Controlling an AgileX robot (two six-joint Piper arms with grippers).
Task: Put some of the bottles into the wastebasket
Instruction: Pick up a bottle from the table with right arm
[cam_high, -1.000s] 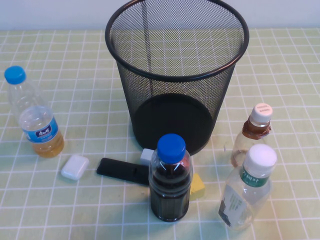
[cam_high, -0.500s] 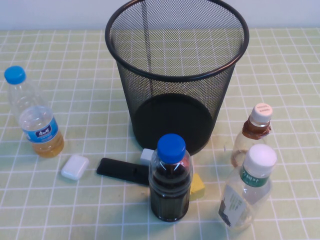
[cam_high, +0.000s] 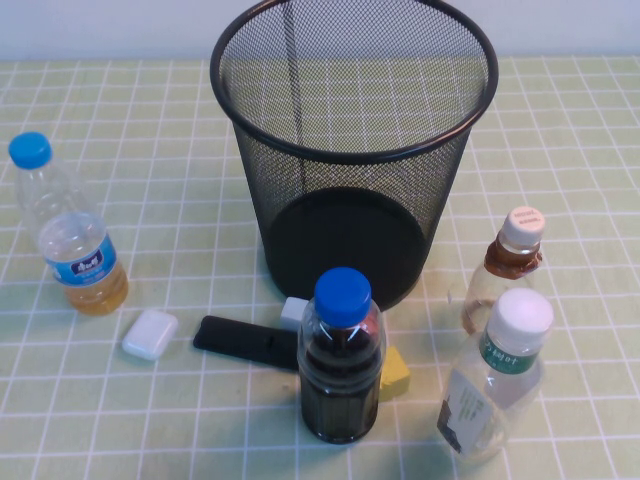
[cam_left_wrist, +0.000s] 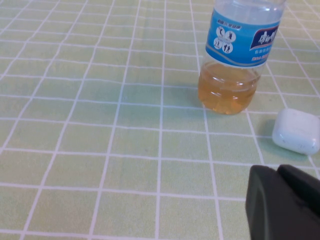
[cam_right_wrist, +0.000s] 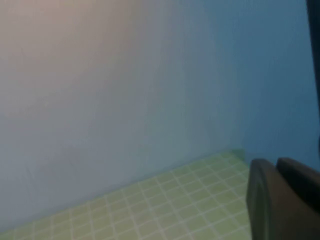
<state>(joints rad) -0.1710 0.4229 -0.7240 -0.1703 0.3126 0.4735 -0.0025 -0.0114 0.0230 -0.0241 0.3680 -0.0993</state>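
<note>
The black wire-mesh wastebasket (cam_high: 300, 190) stands upright at the back middle of the table. Two clear bottles with white caps stand to its right front: the green-labelled one (cam_high: 495, 385) nearest the front edge, and the smaller one with a brown neck band (cam_high: 505, 268) just behind it. Neither gripper shows in the high view. In the left wrist view my left gripper (cam_left_wrist: 278, 173) is shut and holds nothing, low over the cloth near the yellowish bottle (cam_left_wrist: 235, 65). In the right wrist view my right gripper (cam_right_wrist: 277, 165) is shut and empty, facing a wall.
A dark-liquid bottle with a blue cap (cam_high: 342, 360) stands in front of the basket. A slim blue-capped bottle (cam_high: 70, 235) stands far left. A white case (cam_high: 150, 334), a black remote (cam_high: 245, 342), a small white item (cam_high: 293, 312) and a yellow block (cam_high: 393, 370) lie between them.
</note>
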